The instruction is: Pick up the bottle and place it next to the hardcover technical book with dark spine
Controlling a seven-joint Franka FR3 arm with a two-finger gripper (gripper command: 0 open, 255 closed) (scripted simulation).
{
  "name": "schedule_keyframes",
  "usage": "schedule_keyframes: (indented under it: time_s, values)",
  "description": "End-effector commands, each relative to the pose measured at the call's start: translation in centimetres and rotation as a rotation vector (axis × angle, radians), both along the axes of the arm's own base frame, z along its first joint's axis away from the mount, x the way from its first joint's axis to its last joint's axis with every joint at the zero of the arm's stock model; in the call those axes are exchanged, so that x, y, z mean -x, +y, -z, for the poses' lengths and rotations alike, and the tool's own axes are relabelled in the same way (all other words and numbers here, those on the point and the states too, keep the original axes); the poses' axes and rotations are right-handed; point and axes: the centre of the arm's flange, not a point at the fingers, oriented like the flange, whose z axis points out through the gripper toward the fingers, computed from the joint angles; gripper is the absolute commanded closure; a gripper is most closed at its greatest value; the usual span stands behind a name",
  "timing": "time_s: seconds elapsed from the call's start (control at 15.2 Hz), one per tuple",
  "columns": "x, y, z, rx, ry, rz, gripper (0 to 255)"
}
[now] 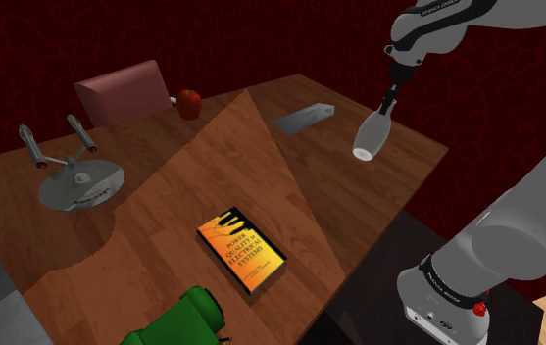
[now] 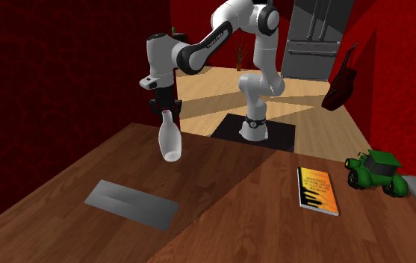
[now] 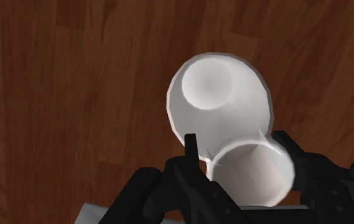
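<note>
Hanging above table (image 1: 261, 157): white bottle (image 1: 369, 137), neck clasped by fingers (image 3: 191, 153).

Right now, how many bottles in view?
1. The white bottle hangs over the wooden table, neck clasped in the tool, near the grey slab. Others might be hidden behind larger things.

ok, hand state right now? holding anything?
hand: shut on the white bottle, clasped at the neck.
</note>
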Motion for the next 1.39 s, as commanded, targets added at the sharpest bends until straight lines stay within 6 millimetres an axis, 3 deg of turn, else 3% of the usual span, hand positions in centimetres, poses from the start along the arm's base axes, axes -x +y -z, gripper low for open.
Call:
schedule_keyframes:
  time_s: [0.0,1.32]
  values:
    - [0.0,0.0,0.0,0.000,0.001,0.000,255]
    - [0.0,0.0,-10.5,0.000,0.001,0.000,255]
